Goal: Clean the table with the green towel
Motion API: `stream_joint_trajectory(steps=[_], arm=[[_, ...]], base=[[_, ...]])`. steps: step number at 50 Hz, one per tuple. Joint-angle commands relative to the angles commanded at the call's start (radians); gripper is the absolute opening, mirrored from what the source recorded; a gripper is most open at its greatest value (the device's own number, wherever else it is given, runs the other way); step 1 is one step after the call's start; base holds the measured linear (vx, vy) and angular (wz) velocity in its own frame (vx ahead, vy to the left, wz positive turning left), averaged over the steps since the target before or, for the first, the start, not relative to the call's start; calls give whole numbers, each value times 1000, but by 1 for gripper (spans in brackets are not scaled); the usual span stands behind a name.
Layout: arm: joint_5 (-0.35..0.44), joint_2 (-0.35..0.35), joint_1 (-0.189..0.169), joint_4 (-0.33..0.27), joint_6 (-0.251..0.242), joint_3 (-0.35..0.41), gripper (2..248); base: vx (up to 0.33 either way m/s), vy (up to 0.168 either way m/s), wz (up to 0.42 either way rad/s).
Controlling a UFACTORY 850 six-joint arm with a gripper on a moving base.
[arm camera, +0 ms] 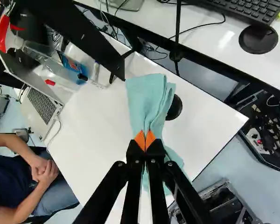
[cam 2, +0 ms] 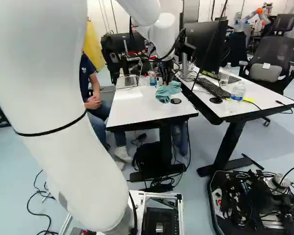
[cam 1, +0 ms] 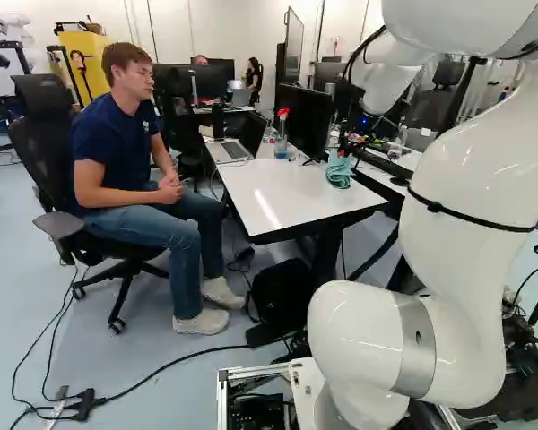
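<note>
1. Wrist view: my gripper (arm camera: 144, 141) is narrow, its orange-padded fingertips pinching the green towel (arm camera: 150, 100) between them. The towel spreads ahead of and beneath my fingers over the white surface (arm camera: 100, 133), partly beside a round black disc (arm camera: 175, 108). A laptop (arm camera: 41, 103), a spray bottle (arm camera: 53, 63) and a marker (arm camera: 95, 73) share this surface. A seated person's clasped hands (arm camera: 44, 171) are near its edge. I judge the grasping step done; I cannot tell whether a wiping stroke is under way.

2. Left base view: the towel is near the far right side of the surface, close to the monitor (cam 1: 299, 121). The next move calls for light, even pressure and strokes over the bare area, short of the laptop and the person. The soft cloth could bunch or slip if I press too hard.

3. Right base view: the towel hangs bunched below my gripper and appears to touch the surface beside the disc. Drawing it towards my base should suit a first pass, provided I keep it from trailing over the edge.
</note>
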Motion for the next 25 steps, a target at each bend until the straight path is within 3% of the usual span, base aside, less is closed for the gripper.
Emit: stream_joint_trajectory(steps=[6, 7, 12, 13, 17, 18, 22, 23, 25], arm=[[0, -13, -9, 0, 0, -14, 22], [0, -14, -10, 0, 0, -16, 44], [0, -18, -14, 0, 0, -20, 44], [0, -18, -14, 0, 0, -20, 79], [0, -19, -15, 0, 0, -21, 79], [0, -19, -15, 0, 0, -21, 116], [0, -19, -15, 0, 0, -21, 116], [0, -19, -15, 0, 0, -21, 154], [0, -19, -15, 0, 0, -21, 154]], base=[[0, 0, 0], [0, 0, 0], [0, 0, 0], [0, 0, 0], [0, 0, 0], [0, 0, 0], [0, 0, 0], [0, 0, 0], [0, 0, 0]])
